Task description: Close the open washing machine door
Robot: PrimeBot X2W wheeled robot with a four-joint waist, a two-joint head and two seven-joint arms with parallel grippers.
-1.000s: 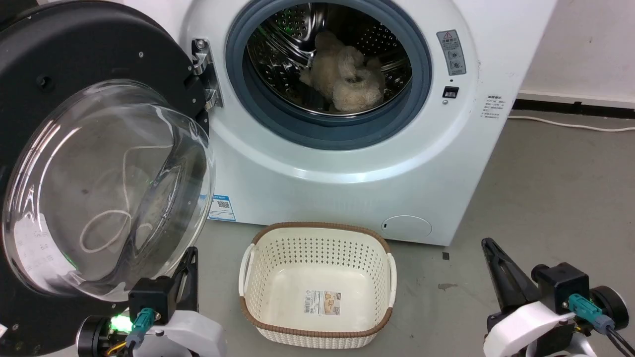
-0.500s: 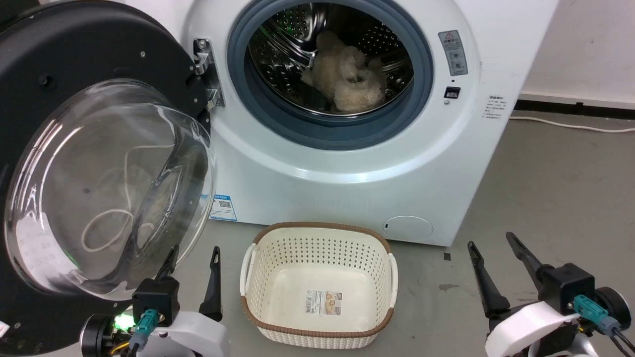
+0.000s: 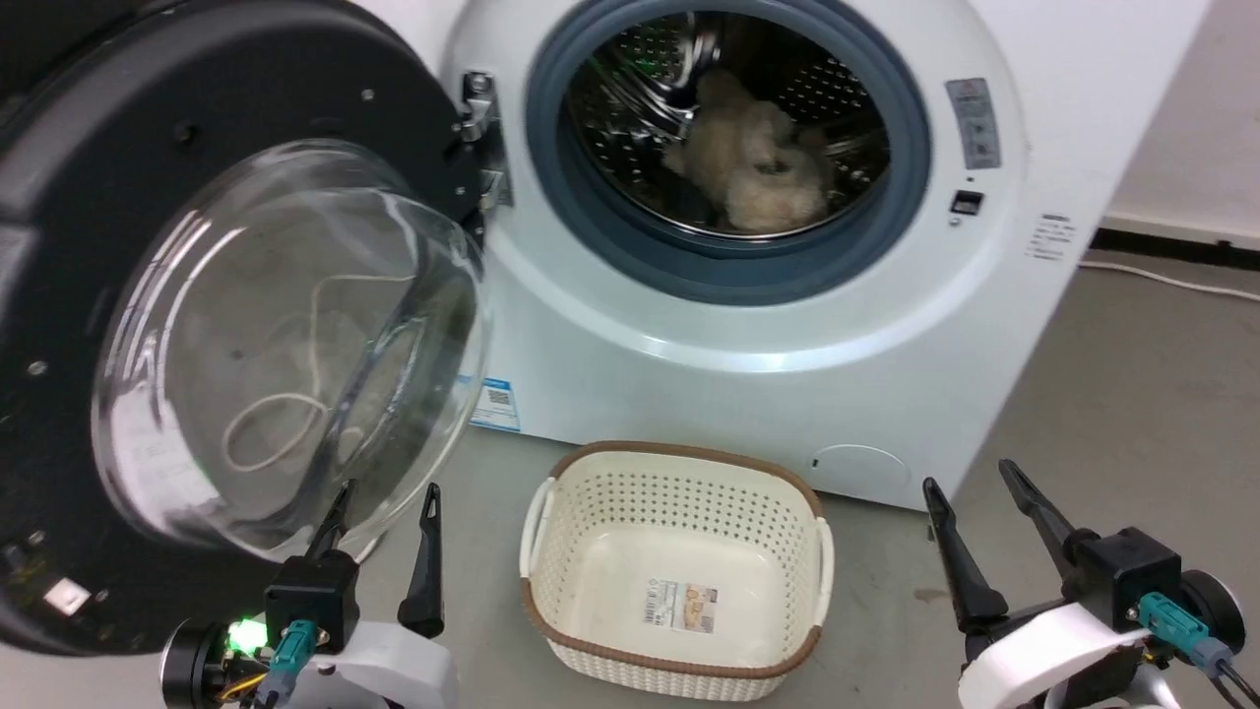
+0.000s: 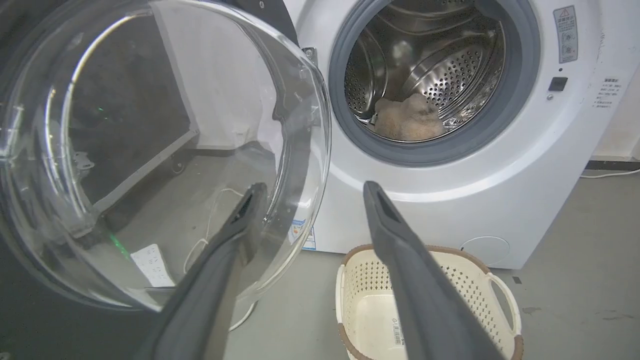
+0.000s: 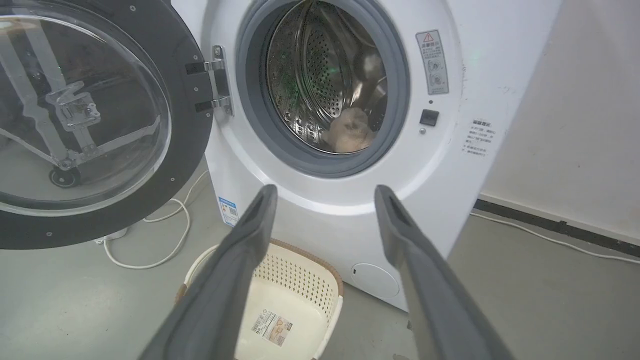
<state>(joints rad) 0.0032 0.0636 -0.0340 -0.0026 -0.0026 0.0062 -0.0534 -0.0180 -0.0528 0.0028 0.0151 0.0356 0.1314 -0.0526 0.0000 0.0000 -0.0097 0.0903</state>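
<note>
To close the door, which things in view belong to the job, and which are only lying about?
Belong to the job:
door, wide open
washing machine
left gripper, open, beside the door

Only lying about:
basket on the floor
fluffy item in the drum

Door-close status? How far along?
Done: nothing yet; the washing machine door hangs wide open, beige fluffy item visible in the drum. In hand: left gripper open, near the door's glass bowl, contact unclear; right gripper open, empty. Left: push the door shut against the washing machine.
</note>
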